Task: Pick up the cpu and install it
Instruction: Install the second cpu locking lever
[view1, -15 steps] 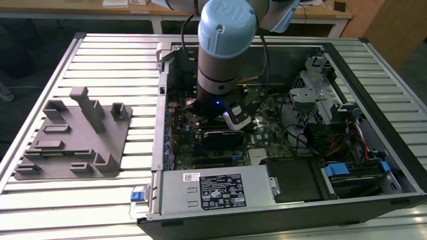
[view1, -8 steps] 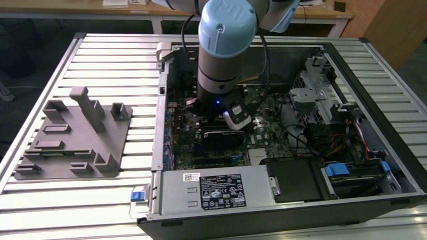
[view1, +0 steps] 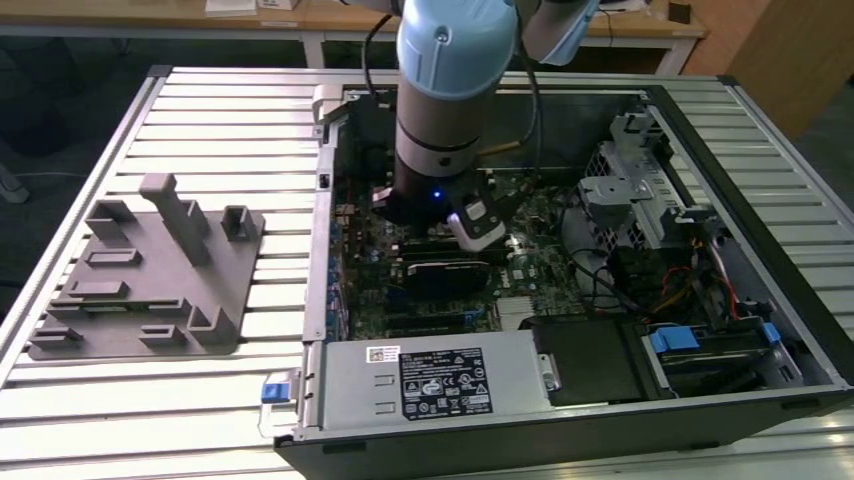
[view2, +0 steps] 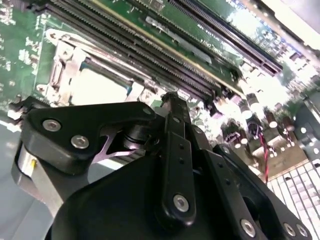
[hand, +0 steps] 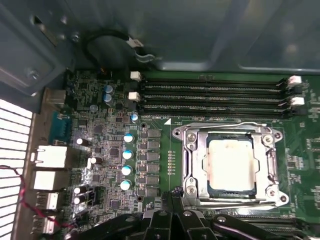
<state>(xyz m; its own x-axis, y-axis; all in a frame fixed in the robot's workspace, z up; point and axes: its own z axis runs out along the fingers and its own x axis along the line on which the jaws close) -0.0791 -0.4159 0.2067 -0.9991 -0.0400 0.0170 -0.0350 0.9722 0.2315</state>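
Note:
The cpu (hand: 231, 165), a flat square chip with a pale silvery top, lies in the motherboard socket (hand: 191, 165) inside its metal frame. It is also seen in the second wrist view as a pale square (view2: 97, 87) beyond the fingertips. My gripper (hand: 175, 192) hangs just off the socket's edge, beside the cpu and not touching it. Its black fingers (view2: 172, 115) are pressed together with nothing between them. In the exterior view the arm (view1: 447, 100) reaches down into the open computer case over the motherboard.
The open computer case (view1: 694, 130) has a power supply (view1: 427, 385) at the near side and drive cages (view1: 641, 190) on the exterior view's right. Memory slots (hand: 215, 95) run beside the socket. A grey plastic fixture block (view1: 147, 275) sits on the slatted table at the exterior view's left.

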